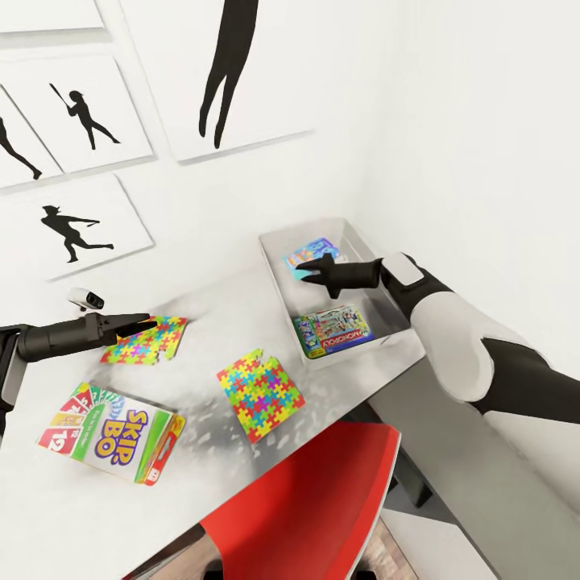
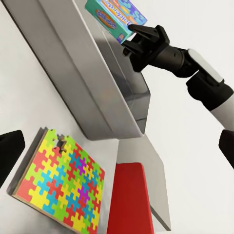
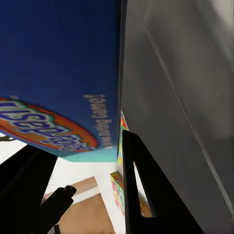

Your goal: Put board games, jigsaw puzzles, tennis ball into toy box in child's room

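1. Right of centre in the head view, sitting in the toy box (image 1: pixel 278 270): a blue board game (image 1: pixel 310 255) at the far end, long axis slanting toward the frame's upper right; a Monopoly box (image 1: pixel 333 330) flat at the near end, long axis across the frame.
2. Clamped on that blue board game's near edge: the right gripper (image 1: pixel 309 274), fingertips pointing toward the frame's left, box tilted up in the left wrist view.
3. At left, hovering over the far jigsaw puzzle (image 1: pixel 145 339): the left gripper (image 1: pixel 142 323), jaws wide open.
4. At centre, lying flat and skewed: a second jigsaw puzzle (image 1: pixel 261 394); lower left, a Skip-Bo box (image 1: pixel 109 432).
5. Underneath: the pale marbled table (image 1: pixel 201 306); behind, a white wall with silhouette posters (image 1: pixel 80 117); at bottom, a red chair (image 1: pixel 314 499).
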Controlling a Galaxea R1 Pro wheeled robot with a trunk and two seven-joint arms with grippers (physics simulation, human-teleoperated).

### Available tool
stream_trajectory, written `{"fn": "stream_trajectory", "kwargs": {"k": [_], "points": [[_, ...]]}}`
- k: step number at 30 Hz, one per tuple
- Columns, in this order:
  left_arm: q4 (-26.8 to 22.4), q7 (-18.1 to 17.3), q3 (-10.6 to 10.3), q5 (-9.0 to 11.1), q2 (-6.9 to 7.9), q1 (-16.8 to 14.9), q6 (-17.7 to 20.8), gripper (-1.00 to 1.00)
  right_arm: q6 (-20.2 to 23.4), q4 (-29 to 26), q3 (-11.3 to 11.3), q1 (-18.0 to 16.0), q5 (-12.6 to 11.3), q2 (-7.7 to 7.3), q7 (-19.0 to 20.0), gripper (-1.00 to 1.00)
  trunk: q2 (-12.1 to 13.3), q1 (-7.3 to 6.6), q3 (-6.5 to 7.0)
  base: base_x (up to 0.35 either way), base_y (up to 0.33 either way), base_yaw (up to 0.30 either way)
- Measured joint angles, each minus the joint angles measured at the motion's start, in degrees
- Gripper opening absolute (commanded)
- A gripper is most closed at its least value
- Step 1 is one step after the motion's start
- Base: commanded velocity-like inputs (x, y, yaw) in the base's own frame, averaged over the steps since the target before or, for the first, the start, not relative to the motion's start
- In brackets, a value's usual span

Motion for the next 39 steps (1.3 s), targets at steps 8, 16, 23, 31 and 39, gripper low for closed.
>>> {"fn": "stream_trajectory", "kwargs": {"k": [8, 16, 23, 31, 39], "points": [[-0.02, 0.0, 0.0, 0.0, 0.14, 0.0, 0.0, 1.0, 0.0, 2.06, -4.3, -1.08, -0.02, 0.4, -5.22, -1.0, 0.0, 0.0, 0.0, 0.0, 0.0, 0.0], [-0.01, 0.0, 0.0, 0.0, 0.15, 0.0, 0.0, 1.0, 0.01, 2.15, -4.84, -1.12, -0.1, 0.44, -6.02, -1.0, 0.0, 0.0, 0.0, 0.0, 0.0, 0.0], [0.01, 0.0, 0.0, 0.0, 0.14, 0.0, 0.0, 1.0, 0.1, 2.08, -4.86, -1.13, -0.18, 0.25, -6.04, 1.0, 0.0, 0.0, 0.0, 0.0, 0.0, 0.0], [0.02, 0.0, 0.0, 0.0, 0.08, 0.0, 0.0, 1.0, 0.33, 2.05, -4.86, -1.13, -0.19, 0.08, -6.04, 1.0, 0.0, 0.0, 0.0, 0.0, 0.0, 0.0], [0.03, 0.0, 0.01, 0.0, 0.07, 0.0, 0.0, 1.0, 0.33, 1.7, -4.88, -1.13, -0.18, 0.0, -6.03, 1.0, 0.0, 0.0, 0.0, 0.0, 0.0, 0.0]]}}
